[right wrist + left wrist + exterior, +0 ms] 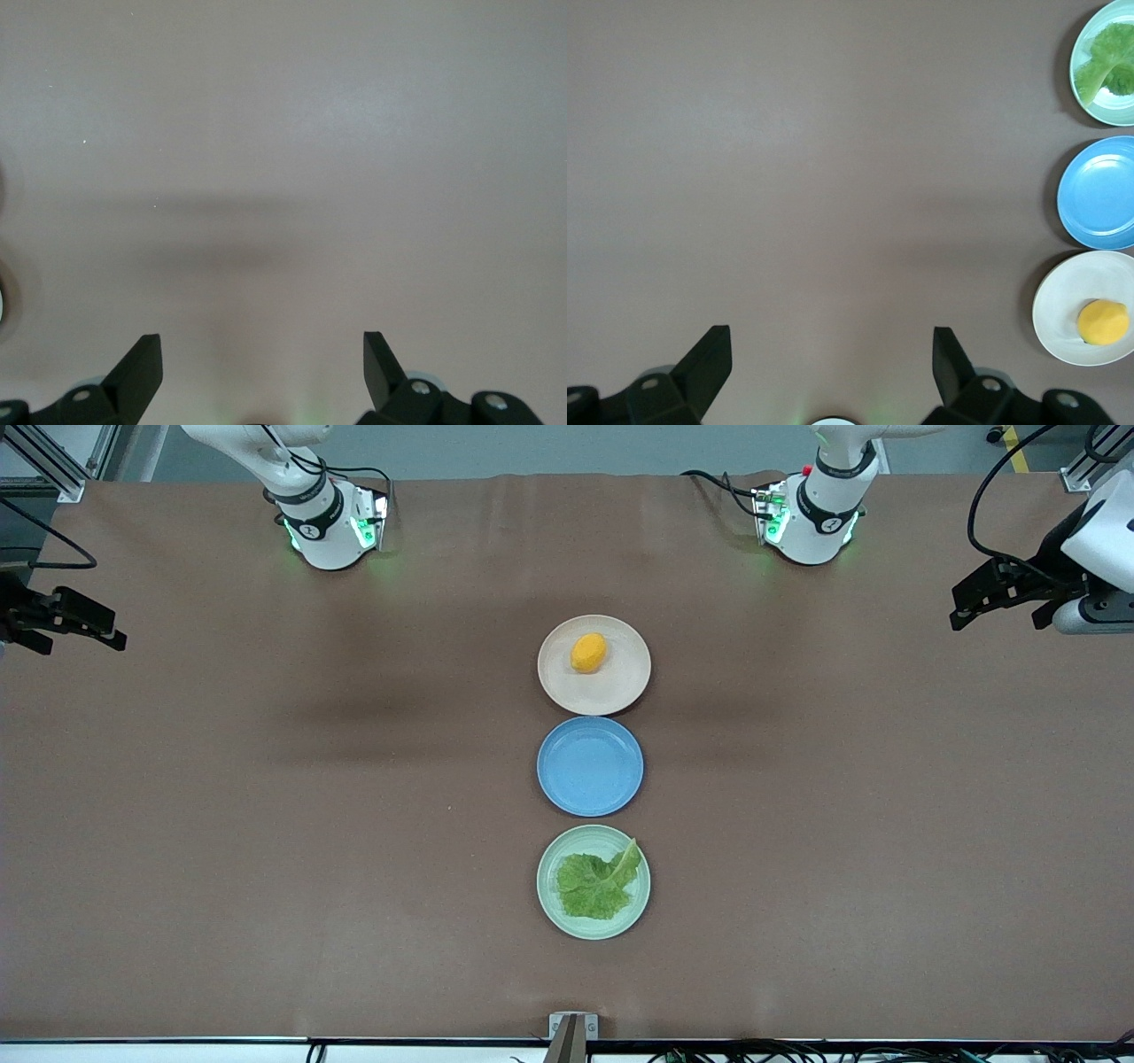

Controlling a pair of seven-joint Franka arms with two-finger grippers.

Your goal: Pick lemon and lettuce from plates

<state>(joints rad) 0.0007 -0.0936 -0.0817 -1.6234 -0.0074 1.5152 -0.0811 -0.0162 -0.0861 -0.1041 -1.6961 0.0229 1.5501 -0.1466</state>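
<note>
The orange-yellow lemon (588, 652) lies on the beige-pink plate (622, 684), the plate farthest from the front camera. The green lettuce (595, 886) lies flat on the mint green plate (548, 908), the nearest plate. My left gripper (970, 604) hangs open and empty over bare table at the left arm's end. Its wrist view shows its gripper (833, 354), the lemon (1103, 321), the beige plate (1059, 297), the lettuce (1107, 66) and the green plate (1103, 112). My right gripper (104, 627) hangs open and empty over the right arm's end, seen also in its wrist view (263, 354).
An empty blue plate (589, 766) sits between the two task plates, also in the left wrist view (1099, 190). The three plates form a row down the middle of the brown table (310, 824). Both arm bases stand along the edge farthest from the front camera.
</note>
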